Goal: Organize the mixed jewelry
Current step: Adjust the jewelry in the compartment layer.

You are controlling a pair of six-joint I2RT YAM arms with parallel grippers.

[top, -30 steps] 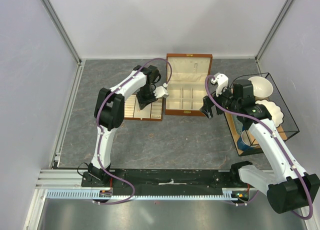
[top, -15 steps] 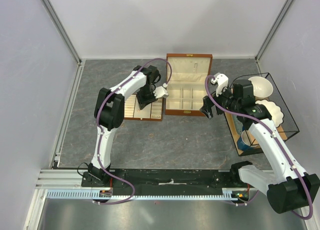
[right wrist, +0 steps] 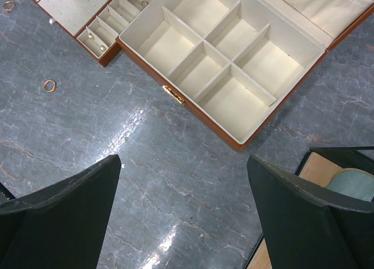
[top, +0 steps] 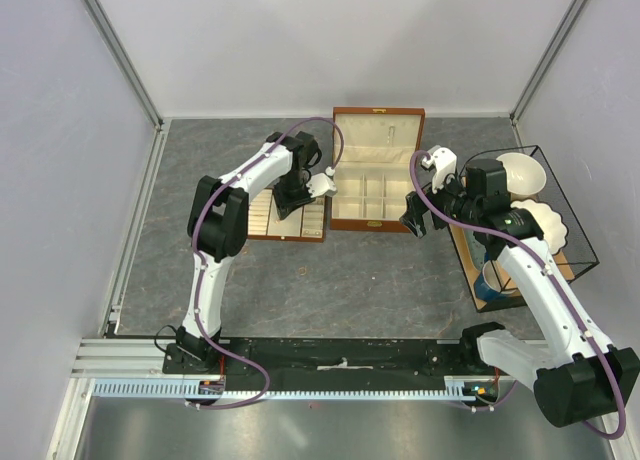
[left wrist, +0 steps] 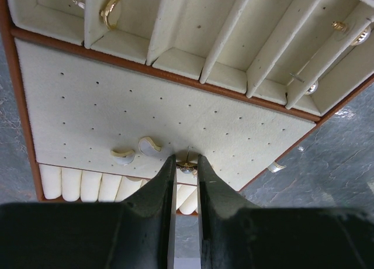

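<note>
The mixed jewelry lies mostly on the flat cream tray. In the left wrist view, two pale curved earrings rest on its perforated pad, and a gold ring sits in a slot. My left gripper is shut on a tiny gold-and-silver stud, held at the pad's near edge. My right gripper hangs open and holds nothing, above bare table in front of the open wooden box. A gold ring lies loose on the table.
A black wire basket with white bowls and a blue cup stands at the right. Another loose ring and a small pale piece lie on the table beside the tray. The box lid stands open at the back.
</note>
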